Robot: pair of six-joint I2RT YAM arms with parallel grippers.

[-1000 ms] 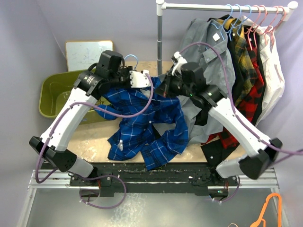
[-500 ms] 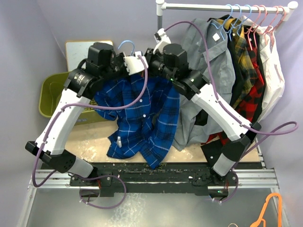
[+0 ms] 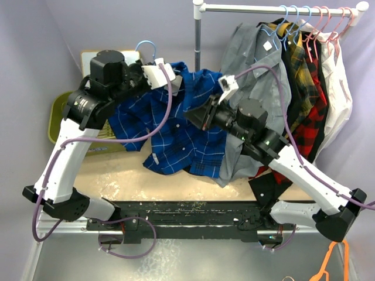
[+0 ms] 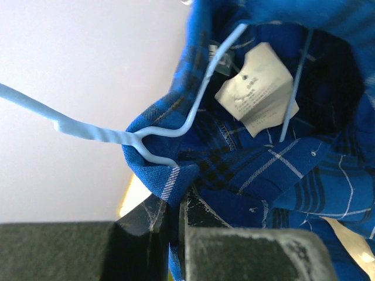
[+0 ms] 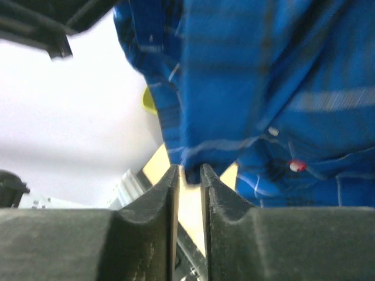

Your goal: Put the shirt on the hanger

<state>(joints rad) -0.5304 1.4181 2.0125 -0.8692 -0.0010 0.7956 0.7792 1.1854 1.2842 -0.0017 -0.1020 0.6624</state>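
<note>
Table (image 3: 117,175) first: the royal-blue plaid shirt (image 3: 181,129) is lifted off it and stretched between your two arms, with only the lower folds hanging toward the surface. To the right, the clothes rail (image 3: 275,8) carries the other garments, and your shirt is close against the grey shirt on it.

The light-blue wire hanger (image 3: 145,47) has its hook sticking up above the left arm. In the left wrist view its wire runs inside the neck opening, past the white neck label (image 4: 255,88). I judge the threading partly done. You cannot tell from here whether both shoulders sit on the wire, so settling the cloth and letting go are left.

The left jaws are almost closed, pinching a fold of the collar just below the hanger's twisted neck. Whether the wire is also caught there is unclear. The right jaws are narrow too, but opening, letting go of a blurred edge of the shirt's cloth.
</note>
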